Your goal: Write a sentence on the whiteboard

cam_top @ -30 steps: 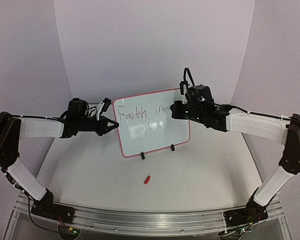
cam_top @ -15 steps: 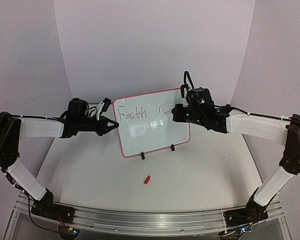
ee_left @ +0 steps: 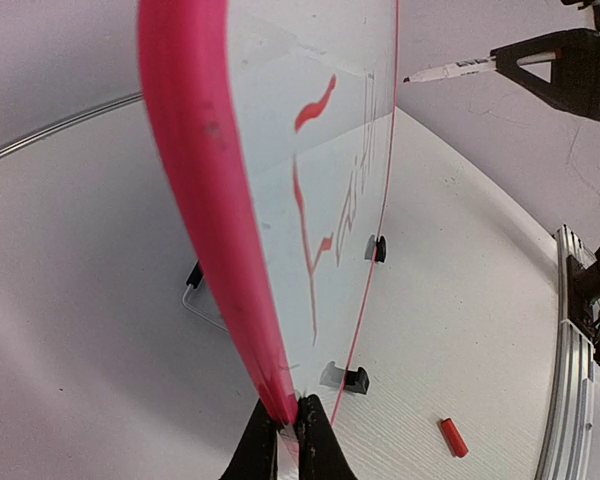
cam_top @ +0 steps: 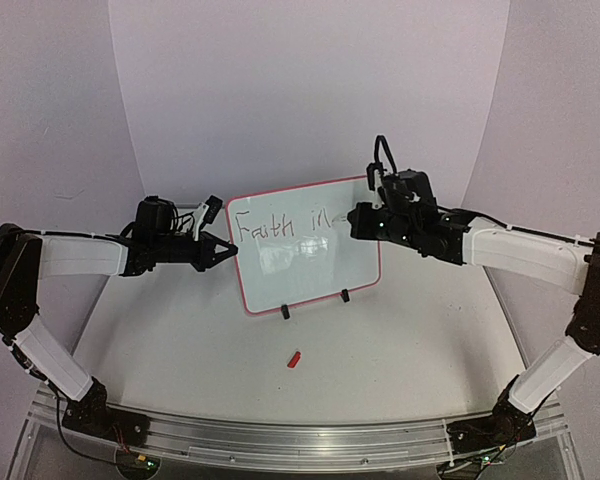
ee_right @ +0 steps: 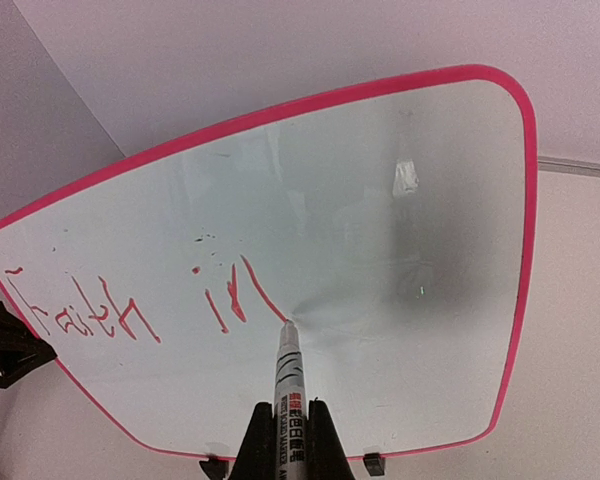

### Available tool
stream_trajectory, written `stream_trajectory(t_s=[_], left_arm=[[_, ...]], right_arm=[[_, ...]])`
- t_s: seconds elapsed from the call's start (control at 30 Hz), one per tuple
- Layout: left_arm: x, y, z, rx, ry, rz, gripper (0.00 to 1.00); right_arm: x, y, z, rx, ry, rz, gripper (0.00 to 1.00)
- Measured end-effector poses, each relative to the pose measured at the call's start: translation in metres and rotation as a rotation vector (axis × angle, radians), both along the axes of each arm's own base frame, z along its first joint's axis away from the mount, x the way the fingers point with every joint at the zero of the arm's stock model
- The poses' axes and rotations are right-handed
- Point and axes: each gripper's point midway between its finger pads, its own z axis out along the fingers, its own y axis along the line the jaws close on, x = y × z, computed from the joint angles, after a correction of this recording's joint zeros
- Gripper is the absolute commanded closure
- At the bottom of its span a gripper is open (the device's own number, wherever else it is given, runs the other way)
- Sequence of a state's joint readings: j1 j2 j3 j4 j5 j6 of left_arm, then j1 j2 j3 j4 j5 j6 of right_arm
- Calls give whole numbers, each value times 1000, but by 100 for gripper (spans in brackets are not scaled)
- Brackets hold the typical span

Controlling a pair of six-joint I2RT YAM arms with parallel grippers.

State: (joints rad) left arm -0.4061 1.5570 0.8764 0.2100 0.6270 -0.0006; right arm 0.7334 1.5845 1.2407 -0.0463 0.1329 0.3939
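Writing is in hand on the whiteboard [cam_top: 310, 275], which stands upright on its two black feet [cam_top: 285, 312] at the middle of the table [cam_top: 180, 350], its face turned toward your arms. The sentence [cam_top: 285, 224] so far reads "Faith in" along the top of the board in thin red strokes; the lower part of the board is bare.

Your right gripper [ee_right: 285, 445] is closed tight on the marker [ee_right: 289, 385]. The barrel is clamped between both fingers and the nib is held off the board in front of the foot of the last stroke of the "n". Your left gripper [ee_left: 288, 425] is pinched shut on the board's red-pink rim [ee_left: 195, 180] at its left edge, which looks meant to steady the board against the pen. The marker's red cap [cam_top: 294, 358] lies on the table in front of the board, well apart from both arms.

By the look of it, the second word is just being finished and the rest of the sentence is yet to come. The next move calls for you to carry the nib to open board, either right of "in" or down to a fresh line. Set it down lightly, with the left hold firm so the board does not rock back under the pen.
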Motion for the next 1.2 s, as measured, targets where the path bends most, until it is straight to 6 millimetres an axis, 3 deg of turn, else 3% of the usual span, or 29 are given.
stream_trajectory(t_s=[0.2,0.33,0.53,0.73,1.03,1.2], left_arm=[[0,0,0,0,0,0,100],[0,0,0,0,0,0,100],[0,0,0,0,0,0,100],[0,0,0,0,0,0,100],[0,0,0,0,-1,0,100],[0,0,0,0,-1,0,100]], right_arm=[[-12,-14,34,16,-51,-3,100],[-11,-26,45,15,-70,-17,100],[0,-41,36,-2,-40,-38,100],[5,-32,19,-22,-3,-15,100],[15,-24,29,-17,-25,-11,100],[20,-21,21,-31,-16,-15,100]])
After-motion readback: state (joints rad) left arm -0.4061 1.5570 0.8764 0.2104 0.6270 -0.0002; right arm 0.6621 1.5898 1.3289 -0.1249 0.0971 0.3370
